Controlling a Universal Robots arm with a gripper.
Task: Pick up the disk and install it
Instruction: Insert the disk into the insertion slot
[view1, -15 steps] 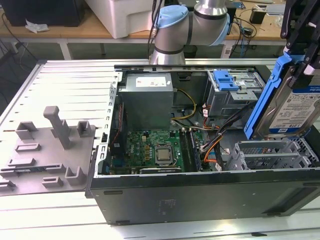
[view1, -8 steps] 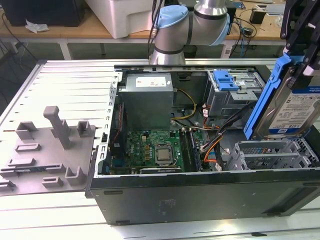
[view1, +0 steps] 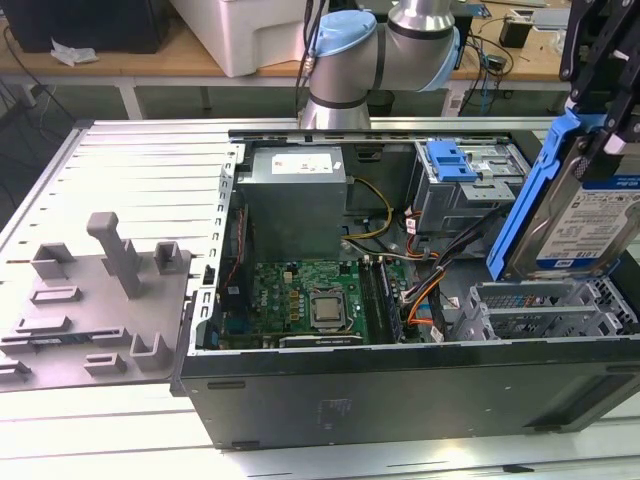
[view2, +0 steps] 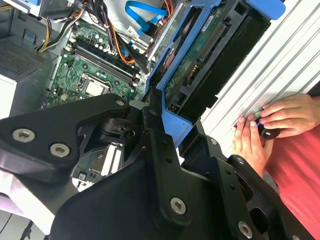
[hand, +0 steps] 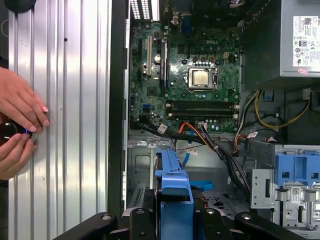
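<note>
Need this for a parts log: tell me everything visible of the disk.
The disk is a flat silver drive with a white-and-blue label in a blue plastic carrier. The pincer grips it, tilted near upright, above the case at the exterior view's right. Its green circuit board faces the second wrist view.

You are working in a robotics lab set up for computer assembly. A jointed robot arm (view1: 380, 45) rises behind a ribbed aluminium surface (view1: 140, 170), and its black jaws hold the disk (view1: 590, 225) above an opened computer tower (view1: 400, 395) with its motherboard (view1: 300, 295) bare. Beside the tower you have a grey fixture plate (view1: 95, 300) of raised holders, and behind it a wooden-topped surface (view1: 150, 62) carries loose cables (view1: 490, 45) and a white equipment box (view1: 250, 35).
</note>
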